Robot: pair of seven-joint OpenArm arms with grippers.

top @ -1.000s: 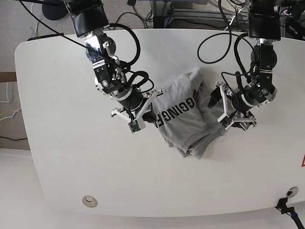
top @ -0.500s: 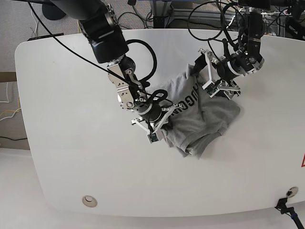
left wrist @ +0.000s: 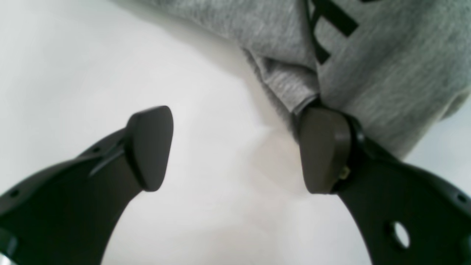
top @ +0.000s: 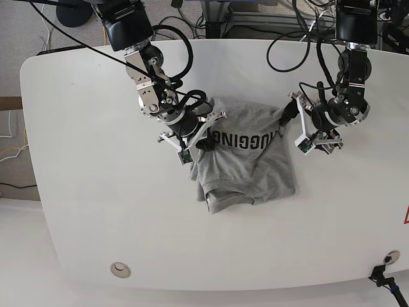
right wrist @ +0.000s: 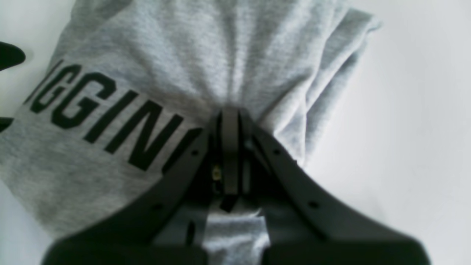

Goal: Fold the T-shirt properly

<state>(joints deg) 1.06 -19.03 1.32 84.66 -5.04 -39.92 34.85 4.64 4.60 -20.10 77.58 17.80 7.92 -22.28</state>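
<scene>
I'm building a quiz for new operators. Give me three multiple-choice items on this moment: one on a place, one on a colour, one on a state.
1. Where does the T-shirt lie?
A. on the white table
B. on the floor
C. in a basket

2. What colour is its lettering?
A. red
B. black
C. white

3. How is the right hand?
A. wide open
B. shut on the T-shirt
C. away from the T-shirt

A: the base view shows the T-shirt spread on the tabletop.
B: black block letters on grey.
B: the right wrist view shows fabric bunched between closed fingers.
</scene>
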